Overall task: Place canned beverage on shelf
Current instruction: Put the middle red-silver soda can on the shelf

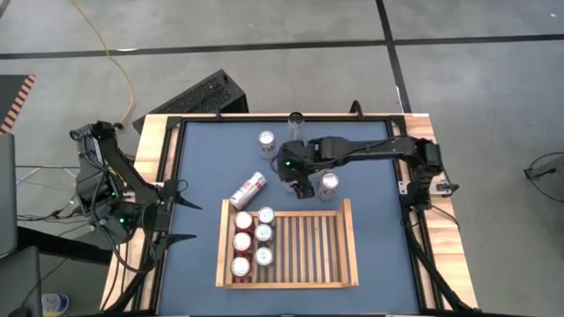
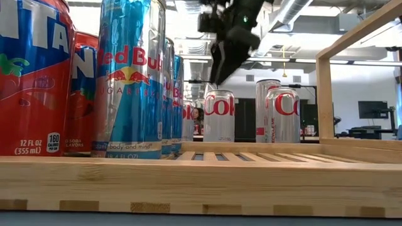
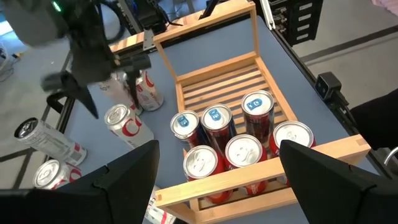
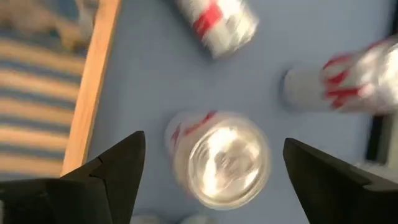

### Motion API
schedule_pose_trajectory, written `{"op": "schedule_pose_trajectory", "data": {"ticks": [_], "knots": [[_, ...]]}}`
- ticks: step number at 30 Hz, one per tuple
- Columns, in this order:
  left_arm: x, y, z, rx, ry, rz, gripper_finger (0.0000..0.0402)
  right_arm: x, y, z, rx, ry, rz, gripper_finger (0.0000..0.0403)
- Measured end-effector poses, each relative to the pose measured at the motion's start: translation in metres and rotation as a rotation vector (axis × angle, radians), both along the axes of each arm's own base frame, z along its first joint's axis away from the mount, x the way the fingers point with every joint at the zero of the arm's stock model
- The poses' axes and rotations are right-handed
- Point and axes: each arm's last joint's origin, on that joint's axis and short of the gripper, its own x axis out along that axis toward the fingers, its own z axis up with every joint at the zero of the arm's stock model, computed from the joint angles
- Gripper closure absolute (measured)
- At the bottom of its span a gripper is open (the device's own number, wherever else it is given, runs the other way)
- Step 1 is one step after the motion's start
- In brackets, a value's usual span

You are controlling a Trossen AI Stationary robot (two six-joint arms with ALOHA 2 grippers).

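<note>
The light-wood slatted shelf [image 1: 308, 251] lies on the blue tabletop and holds several upright cans [image 1: 251, 239] in two rows at its left end. My right gripper [image 1: 300, 183] is open and hovers above an upright silver-and-red cola can [image 4: 224, 158], just beyond the shelf's far rim. Its fingers stand above the can's top, apart from it, as the low view [image 2: 218, 78] shows. A second upright cola can [image 1: 329, 184] stands to the right of the gripper. My left gripper [image 1: 176, 216] is open and empty at the table's left edge.
A cola can [image 1: 248, 188] lies on its side on the table left of my right gripper. Another can [image 1: 266, 140] stands upright farther back. The shelf's right two thirds [image 1: 322, 260] show bare slats. A silver can with a dark top stands near the table's far edge.
</note>
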Motion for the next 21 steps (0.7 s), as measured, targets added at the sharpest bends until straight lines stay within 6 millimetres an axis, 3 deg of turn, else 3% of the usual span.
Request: {"op": "schedule_pose_trajectory", "data": {"ticks": [6, 17, 21], "knots": [[0.0, 0.0, 0.0, 0.002, 0.0, 0.001, 0.0081, 0.011, -0.002, -0.023, -0.053, 0.113, 0.006, 0.0038], [0.0, 0.0, 0.0, 0.002, 0.001, 0.001, 0.0081, 0.022, -0.007, -0.036, -0.053, 0.222, -0.001, 0.004], [0.0, 0.0, 0.0, 0.003, 0.001, 0.001, 0.0081, 0.024, -0.006, -0.039, -0.049, 0.228, -0.004, 0.0062]]}}
